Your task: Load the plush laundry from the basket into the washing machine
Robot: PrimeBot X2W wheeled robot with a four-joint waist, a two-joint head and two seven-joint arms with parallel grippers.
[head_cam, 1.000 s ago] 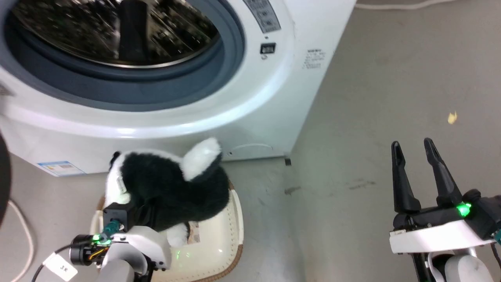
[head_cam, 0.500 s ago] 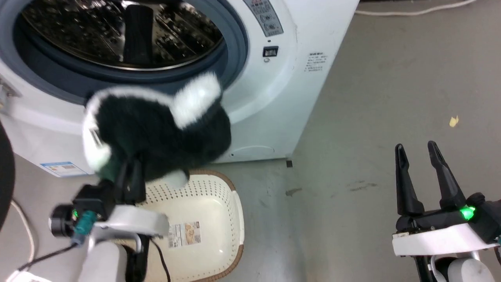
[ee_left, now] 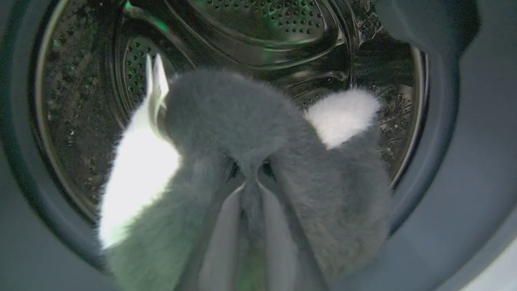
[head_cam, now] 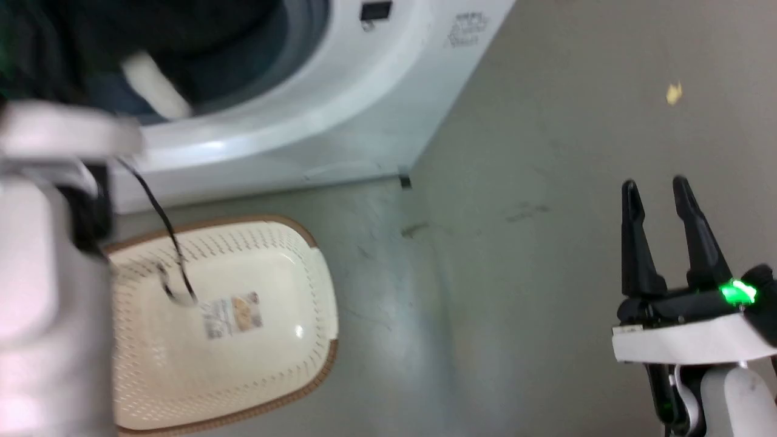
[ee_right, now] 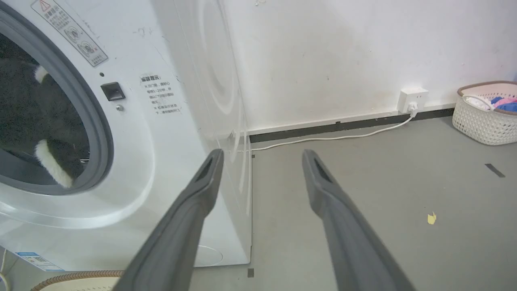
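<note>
In the left wrist view my left gripper (ee_left: pixel 250 188) is shut on the black-and-white plush laundry (ee_left: pixel 226 113), holding it in the mouth of the washing machine's steel drum (ee_left: pixel 262 24), inside the grey gasket (ee_left: pixel 452 161). The right wrist view shows the plush laundry (ee_right: pixel 48 121) in the washing machine's (ee_right: pixel 169 161) opening, a white paw hanging low. The cream basket (head_cam: pixel 273 340) sits on the floor before the washing machine (head_cam: pixel 340 121), with just a sticker on its floor. My right gripper (head_cam: pixel 655 183) (ee_right: pixel 262 155) stands open over bare floor to the right.
My pale left forearm (head_cam: pixel 36 273) rises along the left edge, a thin black cable (head_cam: pixel 164 243) hanging over the basket. A second basket of clothes (ee_right: pixel 484 117) stands by the far wall, near a wall socket (ee_right: pixel 412 99). A yellow scrap (head_cam: pixel 672 92) lies on the grey floor.
My left arm has lifted the plush laundry out of the basket and up into the machine's opening. The head camera has shifted. The right gripper has stayed open in place.
</note>
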